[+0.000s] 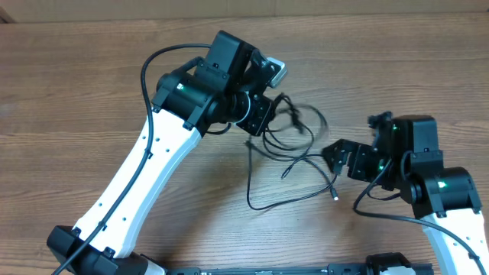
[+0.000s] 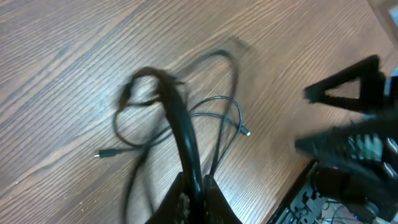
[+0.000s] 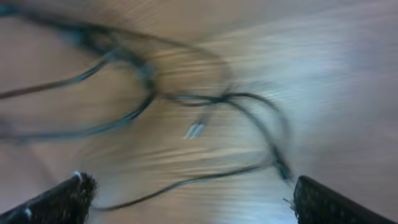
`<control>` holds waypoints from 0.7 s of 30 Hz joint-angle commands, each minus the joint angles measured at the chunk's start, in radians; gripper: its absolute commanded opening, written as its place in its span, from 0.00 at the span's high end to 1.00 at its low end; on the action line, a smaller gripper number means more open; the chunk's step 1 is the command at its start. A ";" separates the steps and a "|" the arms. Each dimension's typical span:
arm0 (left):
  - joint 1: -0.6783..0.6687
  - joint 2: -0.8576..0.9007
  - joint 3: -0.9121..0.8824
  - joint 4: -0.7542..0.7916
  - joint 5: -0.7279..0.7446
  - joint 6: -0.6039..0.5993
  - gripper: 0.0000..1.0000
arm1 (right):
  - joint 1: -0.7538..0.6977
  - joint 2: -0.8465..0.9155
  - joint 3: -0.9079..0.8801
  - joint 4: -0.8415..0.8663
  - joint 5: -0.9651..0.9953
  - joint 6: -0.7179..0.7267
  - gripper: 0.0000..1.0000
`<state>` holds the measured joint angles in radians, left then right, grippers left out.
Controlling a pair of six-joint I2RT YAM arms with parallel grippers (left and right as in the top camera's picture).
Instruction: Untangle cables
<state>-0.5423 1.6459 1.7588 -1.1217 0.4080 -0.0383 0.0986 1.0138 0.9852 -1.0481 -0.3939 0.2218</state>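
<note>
1. Overhead: the cables sprawl in loose black loops on the wooden table, between the left gripper and the right gripper.
2. The left wrist view shows the left gripper clenched on one strand, with loops spread out beyond it.
3. The right wrist view, blurred, shows that gripper's fingers spread wide and grasping nothing, with cables lying ahead of them.

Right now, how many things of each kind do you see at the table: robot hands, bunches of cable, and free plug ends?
Robot hands: 2 (left hand, right hand)
Bunch of tangled cables: 1
Free plug ends in view: 2
Total: 5
</note>
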 commanded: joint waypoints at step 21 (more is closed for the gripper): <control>-0.041 -0.005 0.011 0.245 1.080 0.114 0.96 | -0.003 0.103 -0.003 -0.008 0.293 0.022 0.00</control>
<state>-0.6182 1.6688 1.7542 -0.8890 1.2510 0.0467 0.1001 1.0607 0.9943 -1.0157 -0.3351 0.1989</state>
